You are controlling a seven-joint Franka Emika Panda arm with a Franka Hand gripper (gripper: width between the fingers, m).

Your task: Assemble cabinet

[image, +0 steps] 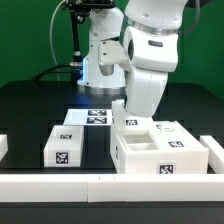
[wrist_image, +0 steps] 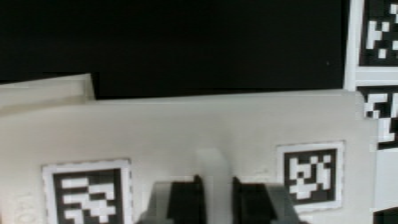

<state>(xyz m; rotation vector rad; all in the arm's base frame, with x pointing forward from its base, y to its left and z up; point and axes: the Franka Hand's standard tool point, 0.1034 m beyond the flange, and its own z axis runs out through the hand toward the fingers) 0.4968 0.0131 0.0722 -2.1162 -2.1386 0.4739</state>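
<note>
Gripper [wrist_image: 210, 195] sits nearly closed at the cabinet [image: 140, 160]; I can't tell whether it pinches anything. Any sideways drag could skew the box.

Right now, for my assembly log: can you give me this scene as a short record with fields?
tool: nearly shut, down at the cabinet; whether it grips anything is unclear
cabinet: open-topped white box, inner divider, tagged front
white block: apart, on the exterior view's left of the cabinet
marker board: flat, behind the block

Smooth white arm [image: 150, 55], dark finger pads [wrist_image: 208, 200]
</note>
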